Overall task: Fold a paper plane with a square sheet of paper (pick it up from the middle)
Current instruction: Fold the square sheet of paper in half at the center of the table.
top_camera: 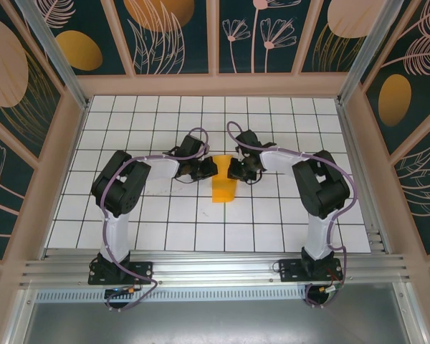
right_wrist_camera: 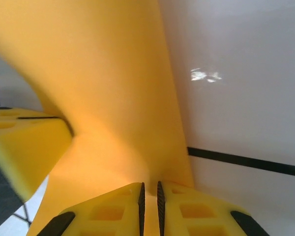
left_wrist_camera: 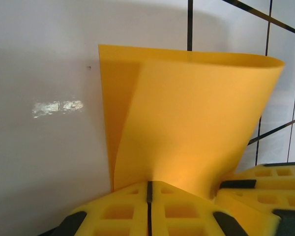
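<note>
Top view: both arms reach inward to the middle of the white-tiled table [top_camera: 129, 143]. The left gripper [top_camera: 206, 170] and right gripper [top_camera: 233, 170] face each other with the sheet of paper [top_camera: 223, 183] between them. The orange-yellow sheet is partly folded, narrow, and extends from the grippers toward the near edge. From this height the black gripper bodies cover parts of the sheet's side edges, so the contact points cannot be judged here.

Left wrist view: this supplies the grip detail. The left gripper's yellow fingers [left_wrist_camera: 118, 211] sit pressed together, with one dark seam between them, clamped on the lower edge of the sheet. The paper rises from the pinch as a curved, flaring panel. A doubled layer with a slanting edge runs along its left side. A yellow finger of the right gripper [left_wrist_camera: 265, 179] sits just beside, at the lower right, against the same edge.

Right wrist view: the right gripper's fingers [right_wrist_camera: 187, 211] stand all but together, with a thin slit between them, pinching the paper. The sheet bends up and to the left. The left gripper's yellow finger [right_wrist_camera: 24, 142] touches the sheet from the left.

Surroundings: dark wall panels [top_camera: 165, 36] with orange ovals and pale plant drawings enclose the table on three sides. An aluminium rail [top_camera: 215, 269] at the near edge carries both arm bases.
</note>
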